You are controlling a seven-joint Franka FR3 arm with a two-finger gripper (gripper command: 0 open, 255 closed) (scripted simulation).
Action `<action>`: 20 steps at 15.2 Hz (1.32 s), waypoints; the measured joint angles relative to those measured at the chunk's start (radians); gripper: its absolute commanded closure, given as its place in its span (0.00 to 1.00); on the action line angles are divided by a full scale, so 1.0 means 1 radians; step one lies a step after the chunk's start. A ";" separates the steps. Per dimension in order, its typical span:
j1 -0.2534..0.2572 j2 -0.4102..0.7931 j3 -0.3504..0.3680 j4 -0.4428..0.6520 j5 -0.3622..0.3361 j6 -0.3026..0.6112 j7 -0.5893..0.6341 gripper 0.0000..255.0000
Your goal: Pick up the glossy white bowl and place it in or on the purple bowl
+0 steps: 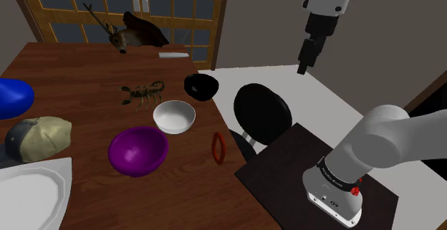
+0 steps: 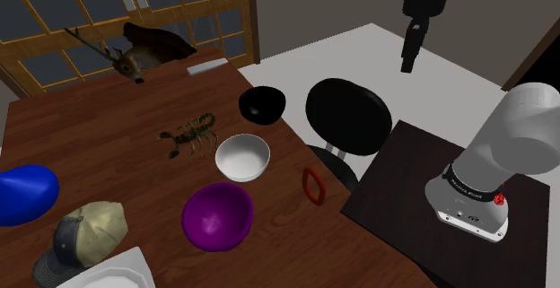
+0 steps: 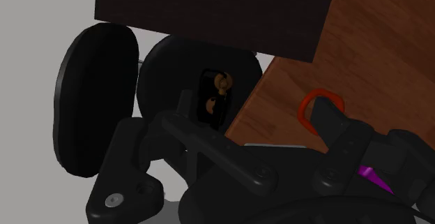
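The glossy white bowl (image 1: 174, 116) (image 2: 242, 157) sits upright on the brown wooden table (image 1: 79, 85) (image 2: 90, 143). The purple bowl (image 1: 138, 150) (image 2: 217, 215) stands right beside it, nearer the table's front, and they almost touch. My black gripper (image 1: 306, 64) (image 2: 408, 60) hangs high in the air, off the table's side, above the floor by a black chair (image 1: 262, 114) (image 2: 348, 117). In the wrist view the gripper (image 3: 256, 111) has its fingers apart with nothing between them; a sliver of the purple bowl (image 3: 373, 177) peeks past the hand.
A red ring (image 1: 218, 147) (image 2: 311, 185) (image 3: 321, 107) lies near the table edge. A black bowl (image 1: 201, 87), a scorpion figure (image 1: 145, 91), a deer head (image 1: 132, 34), a blue object (image 1: 14, 97), a cap (image 1: 39, 137) and a white plate (image 1: 32, 196) share the table.
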 measured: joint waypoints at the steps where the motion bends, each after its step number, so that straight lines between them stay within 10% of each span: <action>1: 0.000 0.000 0.000 0.000 0.000 0.000 0.000 0.00; 20: 0.020 0.566 0.148 0.066 0.092 0.549 0.196 0.00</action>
